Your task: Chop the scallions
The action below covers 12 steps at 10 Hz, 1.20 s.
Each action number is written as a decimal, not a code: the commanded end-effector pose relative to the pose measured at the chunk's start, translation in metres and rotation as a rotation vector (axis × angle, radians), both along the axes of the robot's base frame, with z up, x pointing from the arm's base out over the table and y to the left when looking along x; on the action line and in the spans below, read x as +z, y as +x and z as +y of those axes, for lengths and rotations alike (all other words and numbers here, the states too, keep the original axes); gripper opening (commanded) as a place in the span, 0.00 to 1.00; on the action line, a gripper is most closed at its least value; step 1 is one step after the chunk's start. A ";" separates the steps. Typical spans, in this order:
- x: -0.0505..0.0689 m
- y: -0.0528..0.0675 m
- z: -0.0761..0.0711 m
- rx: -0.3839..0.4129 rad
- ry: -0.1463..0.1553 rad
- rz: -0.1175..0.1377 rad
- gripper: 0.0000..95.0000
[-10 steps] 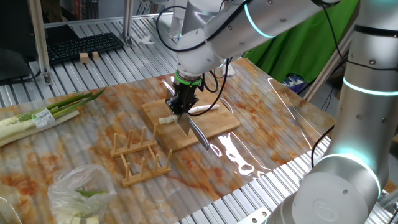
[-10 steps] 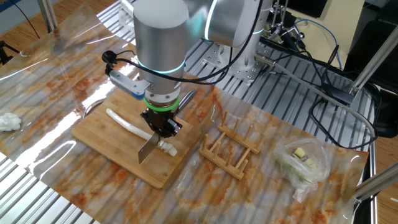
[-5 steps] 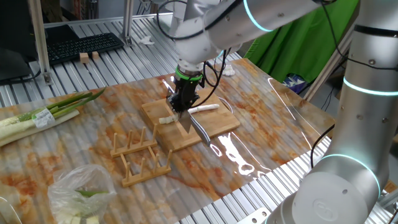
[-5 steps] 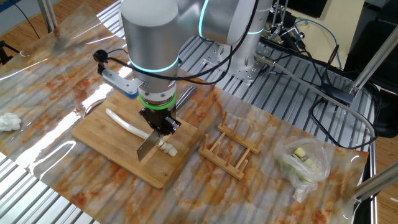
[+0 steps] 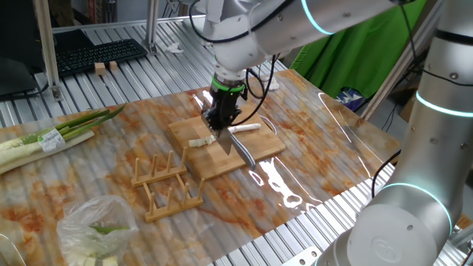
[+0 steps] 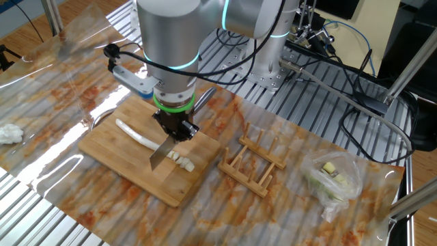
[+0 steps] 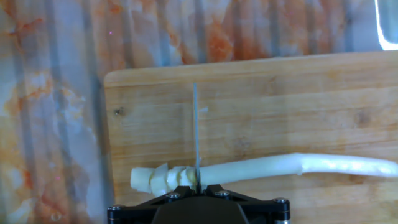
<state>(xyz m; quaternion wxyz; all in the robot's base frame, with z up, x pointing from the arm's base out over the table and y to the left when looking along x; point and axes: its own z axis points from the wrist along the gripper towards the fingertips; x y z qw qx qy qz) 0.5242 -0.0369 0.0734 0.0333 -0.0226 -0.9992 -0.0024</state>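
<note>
A pale scallion stalk (image 7: 280, 167) lies across the wooden board (image 7: 280, 106), with several stubby cut pieces (image 7: 154, 180) at its left end. My gripper (image 7: 196, 188) is shut on a knife, whose thin blade (image 7: 195, 130) stands edge-down right where the cut pieces meet the whole stalk. In one fixed view the gripper (image 5: 219, 123) hovers over the board (image 5: 255, 151) with the blade (image 5: 225, 142) between a cut bit (image 5: 196, 142) and the stalk (image 5: 244, 128). The other fixed view shows the blade (image 6: 160, 152), cut pieces (image 6: 181, 161) and long stalk (image 6: 133, 134).
A wooden rack (image 5: 166, 185) stands just beside the board. A green-and-white leek bundle (image 5: 52, 137) lies at the far left, and a clear plastic bag (image 5: 96, 225) of green bits sits near the front. A white crumpled cloth (image 6: 8, 132) lies off the board.
The gripper and knife have risen a little. More of the cut pieces now lie free beside the blade.
</note>
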 end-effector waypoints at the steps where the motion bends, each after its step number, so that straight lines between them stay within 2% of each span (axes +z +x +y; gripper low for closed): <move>1: 0.003 -0.002 -0.002 0.007 -0.010 -0.008 0.00; 3: 0.004 -0.002 -0.006 0.016 -0.014 -0.007 0.00; 5: -0.003 0.000 -0.014 0.033 -0.011 -0.012 0.00; 6: -0.010 0.001 -0.017 0.035 -0.005 -0.020 0.00; 7: -0.021 0.002 -0.017 0.024 0.001 -0.023 0.00; 8: -0.030 0.004 -0.014 0.017 0.003 -0.037 0.00; 9: -0.047 0.006 -0.010 0.014 0.008 -0.056 0.00; 10: -0.061 0.007 -0.008 0.018 -0.003 -0.075 0.00; 11: -0.064 0.007 -0.009 0.024 -0.003 -0.057 0.00; 12: -0.059 0.007 -0.010 0.025 -0.005 -0.051 0.00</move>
